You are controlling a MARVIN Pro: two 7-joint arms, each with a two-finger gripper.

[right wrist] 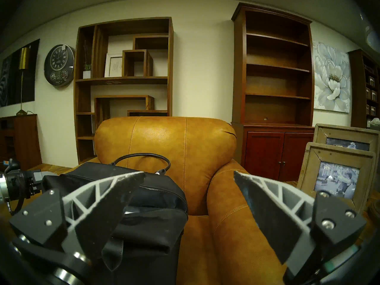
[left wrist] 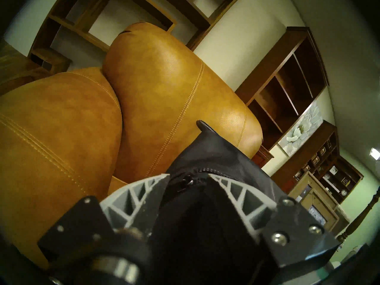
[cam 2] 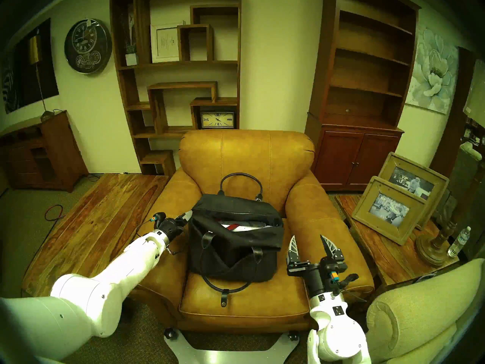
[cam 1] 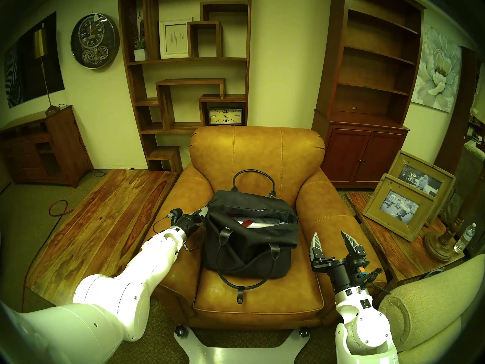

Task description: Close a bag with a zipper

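Observation:
A black fabric bag [cam 1: 249,248] [cam 2: 236,250] stands on the seat of a tan leather armchair [cam 1: 257,150]. Its zipper [cam 1: 252,209] [cam 2: 244,214] gapes open along the top, and white and red contents [cam 1: 252,223] show inside. My left gripper [cam 1: 202,211] [cam 2: 187,215] is at the bag's left end. In the left wrist view its fingers pinch the bag's end [left wrist: 216,155], with the zipper [left wrist: 207,169] and its pull between them. My right gripper [cam 1: 329,233] [right wrist: 189,173] hovers open just right of the bag [right wrist: 144,206], over the seat and holding nothing.
One bag handle [cam 1: 253,171] stands up against the chair back; the other [cam 1: 236,282] droops onto the seat front. A side table with picture frames [cam 1: 401,206] and a water bottle [cam 1: 464,237] is to the right. A wooden table [cam 1: 105,219] is at left and a beige sofa arm [cam 1: 433,303] at near right.

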